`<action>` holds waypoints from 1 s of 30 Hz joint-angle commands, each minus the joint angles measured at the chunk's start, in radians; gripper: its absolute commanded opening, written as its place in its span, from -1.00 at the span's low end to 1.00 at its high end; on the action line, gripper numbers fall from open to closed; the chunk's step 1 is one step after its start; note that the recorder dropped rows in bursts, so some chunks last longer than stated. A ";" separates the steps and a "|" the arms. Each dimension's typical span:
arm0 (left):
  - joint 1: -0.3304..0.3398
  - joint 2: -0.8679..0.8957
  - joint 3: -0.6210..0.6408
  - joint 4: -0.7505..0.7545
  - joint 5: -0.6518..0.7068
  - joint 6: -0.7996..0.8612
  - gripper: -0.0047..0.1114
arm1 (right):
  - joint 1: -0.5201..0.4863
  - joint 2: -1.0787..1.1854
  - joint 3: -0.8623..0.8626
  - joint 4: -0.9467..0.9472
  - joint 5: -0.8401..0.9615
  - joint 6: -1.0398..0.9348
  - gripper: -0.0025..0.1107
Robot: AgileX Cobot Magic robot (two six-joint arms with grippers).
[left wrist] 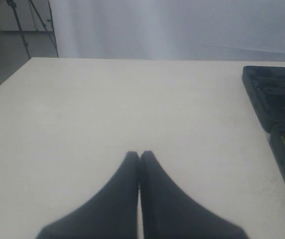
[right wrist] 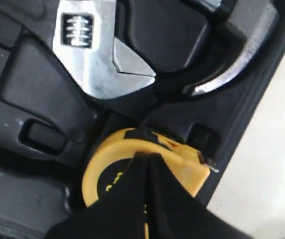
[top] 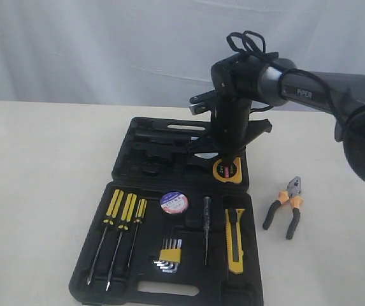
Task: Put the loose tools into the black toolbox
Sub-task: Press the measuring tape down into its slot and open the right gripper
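The black toolbox [top: 80, 290] lies open on the table, its two halves flat. In its near half lie the purple, white and pink tape roll [top: 174, 203] and the yellow-and-black utility knife [top: 234, 240]. The round yellow tape measure [top: 227, 170] sits in a recess at the right end of the far half. My right gripper [top: 225, 156] is shut with nothing between its fingers, its tips [right wrist: 148, 156] right over the tape measure [right wrist: 182, 167]; whether they touch it I cannot tell. The orange-and-black pliers [top: 286, 205] lie on the table to the right of the toolbox. My left gripper [left wrist: 139, 154] is shut over bare table.
Three yellow-handled screwdrivers [top: 121, 217], a hex key set [top: 168, 258] and a slim black screwdriver [top: 206, 223] sit in the near half. An adjustable wrench [right wrist: 97, 55] and a curved steel tool [right wrist: 232, 64] lie beside the tape measure. A white curtain hangs behind the table.
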 commanded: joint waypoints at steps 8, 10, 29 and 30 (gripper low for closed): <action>-0.005 -0.001 0.003 0.000 -0.005 -0.006 -0.92 | -0.005 -0.010 0.012 -0.005 -0.032 -0.003 -0.96; -0.005 -0.001 0.003 0.000 -0.005 -0.006 -0.92 | -0.005 -0.025 0.012 -0.005 -0.034 -0.003 -0.96; -0.005 -0.001 0.003 0.000 -0.005 -0.006 -0.92 | -0.064 -0.022 0.012 0.041 -0.060 -0.045 -0.96; -0.005 -0.001 0.003 0.000 -0.005 -0.006 -0.92 | -0.064 -0.013 0.012 0.066 -0.067 -0.064 -0.96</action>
